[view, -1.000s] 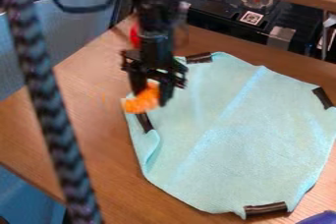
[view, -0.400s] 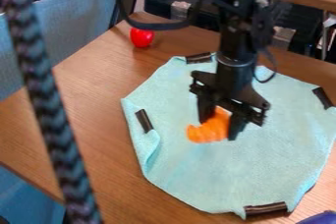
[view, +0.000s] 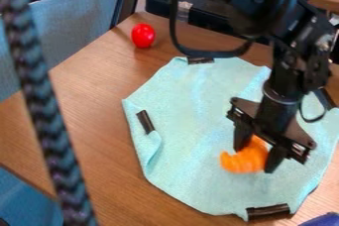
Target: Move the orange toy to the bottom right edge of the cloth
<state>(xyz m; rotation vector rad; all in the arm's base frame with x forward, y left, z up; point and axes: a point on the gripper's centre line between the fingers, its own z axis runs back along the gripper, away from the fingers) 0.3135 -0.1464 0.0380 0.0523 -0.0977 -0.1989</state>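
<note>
1. The gripper (view: 257,157) has its jaws closed round the orange toy (view: 244,161), one on each side, over the lower right part of the cloth (view: 192,121), short of its edge; whether the orange toy touches the cloth I cannot tell
2. The hold looks lopsided, with much of the orange toy poking out to the left of the jaws, so it could pivot or slip if that end catches on the cloth
3. If the jaws travel too low, their tips could snag the cloth and ruck it up, perhaps pulling at the black tape (view: 268,211) on its bottom edge
4. Let go too high, the orange toy could roll on its curved back; let go too far out, it could end up off the cloth, on the table (view: 99,101)
5. The gripper is hard, black and angular, with a wide bracket above straight, blocky fingers
6. The orange toy is curved like a fat crescent, lumpy and probably smooth plastic
7. The cloth is pale turquoise, soft and faintly fuzzy, roughly many-sided, creased, with a fold turned over at its left edge
8. Beyond the cloth's upper left lies a glossy, rounded red toy (view: 143,35); the table under the cloth is brown, with wood grain
</note>
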